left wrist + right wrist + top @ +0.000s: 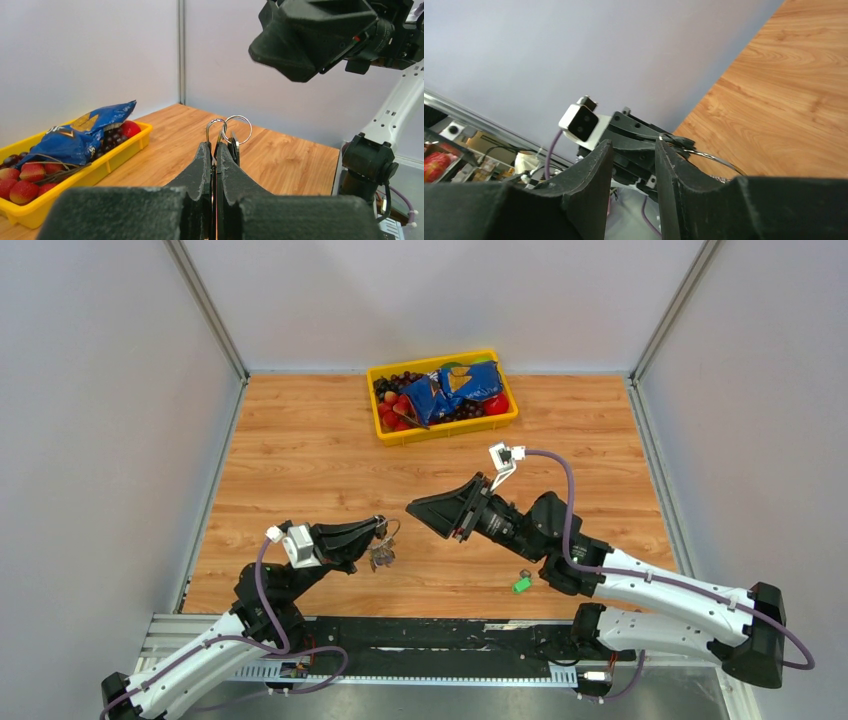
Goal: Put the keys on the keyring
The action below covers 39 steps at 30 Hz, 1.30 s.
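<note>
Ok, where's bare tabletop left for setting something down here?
The table is bare either side of the yellow tray, and between tray and grippers. Crowded near-centre: left gripper with the keyring, right gripper, green-tagged key.

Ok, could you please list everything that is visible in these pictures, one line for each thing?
table: one, brown wood, under everything
tray: one, yellow, far middle of the table
snack bag: one, blue, in the tray, on top of the fruit
strawberries: several, red, in the tray
grapes: many, dark, in the tray
keyring: one, silver, held up above the table
hanging keys: count unclear, dark, under the keyring
key with green tag: one, green and silver, on the table near the right arm
left gripper: one, black, shut on the keyring
right gripper: one, black, open and empty, facing the left gripper
</note>
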### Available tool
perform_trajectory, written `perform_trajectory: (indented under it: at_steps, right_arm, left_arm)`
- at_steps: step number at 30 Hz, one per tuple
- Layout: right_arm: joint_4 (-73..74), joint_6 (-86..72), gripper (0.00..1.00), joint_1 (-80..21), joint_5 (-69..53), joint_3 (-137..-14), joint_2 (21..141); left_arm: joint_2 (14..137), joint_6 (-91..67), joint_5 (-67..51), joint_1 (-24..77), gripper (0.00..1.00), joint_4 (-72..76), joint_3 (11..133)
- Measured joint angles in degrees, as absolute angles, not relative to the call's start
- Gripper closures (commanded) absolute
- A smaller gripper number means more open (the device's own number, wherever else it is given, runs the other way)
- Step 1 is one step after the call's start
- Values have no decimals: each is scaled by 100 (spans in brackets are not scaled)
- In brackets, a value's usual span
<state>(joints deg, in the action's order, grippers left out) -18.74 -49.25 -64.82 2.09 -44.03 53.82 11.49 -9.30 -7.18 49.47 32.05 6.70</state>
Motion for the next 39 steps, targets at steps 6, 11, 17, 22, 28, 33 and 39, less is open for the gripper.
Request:
perform_trajectory:
  at_steps: [6, 11, 17, 22, 28, 33, 39]
  right_arm:
    - [-1323, -4709, 55, -6482, 305, -4303, 5347]
    - [-943, -4333, 51, -6482, 318, -4300, 5347]
    - [-611, -3618, 46, -6482, 298, -4313, 5349]
    - [-353, -2842, 41, -6482, 134, -4423, 5433]
    - [-211, -1957, 38, -6495, -517, -4517, 5522]
    - [-49, -1409, 40, -6624, -829, -4812, 5741]
    - [71, -972, 55, -6724, -1017, -5041, 6099]
  left_arm:
    - [1142, -1000, -720, 4947, 93, 3151, 670]
    - [1138, -1208, -735, 4947, 96, 3148, 674]
    - [1144, -1632, -744, 4947, 99, 3081, 829]
    - [1129, -2139, -760, 4947, 100, 3072, 906]
    - [976, -2740, -834, 4947, 100, 2993, 906]
    - [930, -3103, -875, 4947, 100, 2963, 906]
    - [941, -3505, -945, 4947, 100, 3033, 906]
